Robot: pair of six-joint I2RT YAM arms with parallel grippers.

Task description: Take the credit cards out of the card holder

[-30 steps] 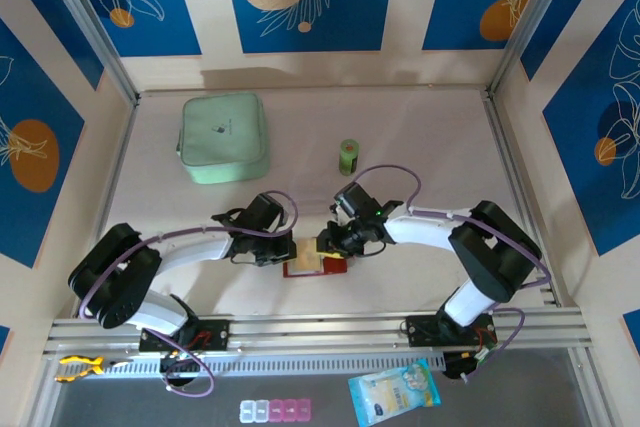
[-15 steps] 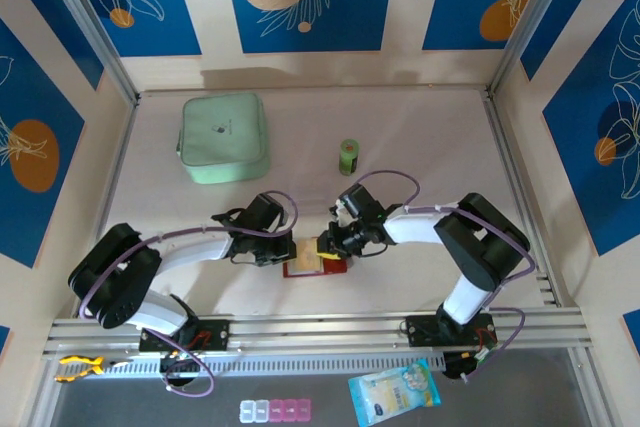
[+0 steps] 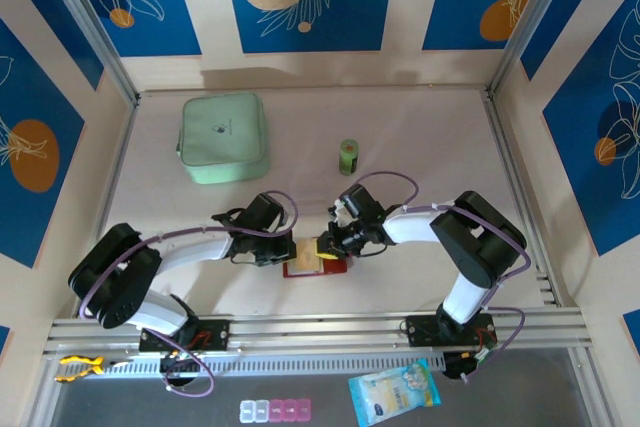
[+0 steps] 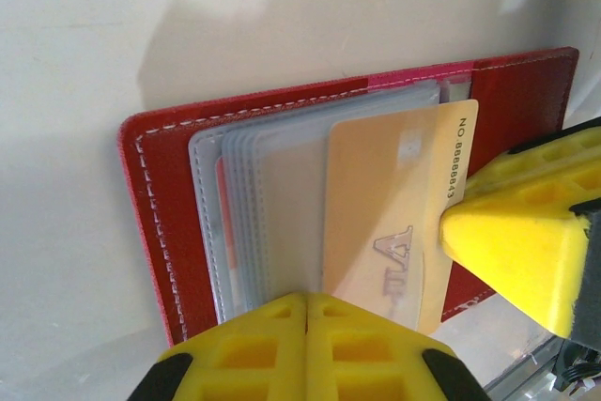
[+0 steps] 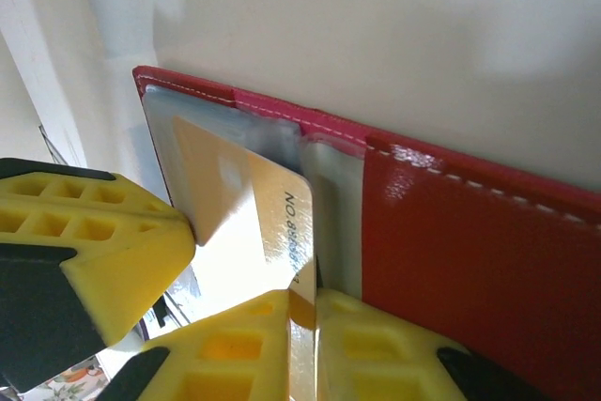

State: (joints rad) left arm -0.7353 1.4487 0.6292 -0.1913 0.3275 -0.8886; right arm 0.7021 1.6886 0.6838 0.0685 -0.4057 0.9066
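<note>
Tabletop from above: the red card holder [image 3: 298, 269] is lying open near the front edge, between both arms. Left wrist view: the left claw [image 4: 306, 300], clenched, is pinning the clear sleeves [image 4: 272, 213]. Right wrist view: the right claw [image 5: 302, 312] is pinching the orange card [image 5: 235, 223]. Pulling straight along the sleeve, with the holder pinned, looks best.

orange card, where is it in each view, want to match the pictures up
Top external: card at centre, on the open wallet, between left gripper and right gripper.
Left wrist: card right of centre, right gripper at its right edge.
Right wrist: card lower left, its edge pinched by the right gripper.
Shared landmark: the red wallet under it.
</note>
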